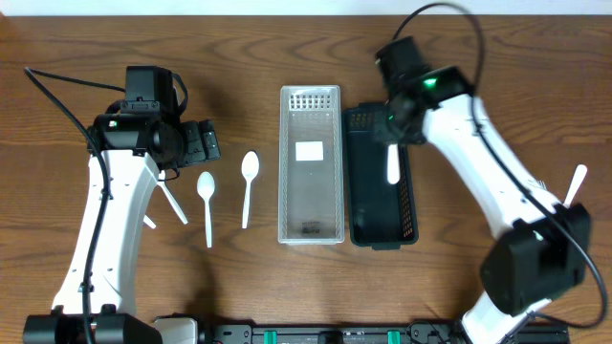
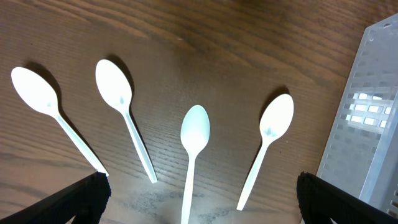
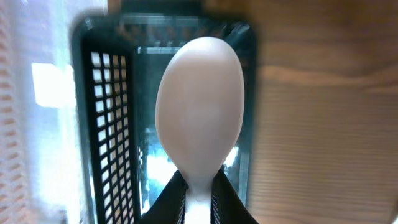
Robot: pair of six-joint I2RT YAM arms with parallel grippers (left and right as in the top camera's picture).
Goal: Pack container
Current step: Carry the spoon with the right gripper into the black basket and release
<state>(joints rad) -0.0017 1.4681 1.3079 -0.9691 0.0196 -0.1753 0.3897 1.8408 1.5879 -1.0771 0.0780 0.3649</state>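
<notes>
My right gripper [image 1: 392, 143] is shut on the handle of a white plastic spoon [image 1: 392, 168] and holds it over the black slotted container [image 1: 409, 215]. In the right wrist view the spoon bowl [image 3: 199, 106] fills the middle, with the fingers [image 3: 199, 196] pinching its neck above the black container [image 3: 106, 124]. My left gripper [image 1: 198, 141] is open and empty above several white spoons on the table. The left wrist view shows them side by side: [image 2: 37, 92], [image 2: 115, 84], [image 2: 195, 127], [image 2: 277, 115], with the wide-open fingers [image 2: 202, 199] at the bottom corners.
A clear slotted container [image 1: 287, 162] stands in the middle, touching the black one; its edge shows in the left wrist view [image 2: 367, 124]. Four spoons [image 1: 207, 187] [image 1: 251, 170] lie left of it. Another white utensil [image 1: 576, 183] lies at the far right.
</notes>
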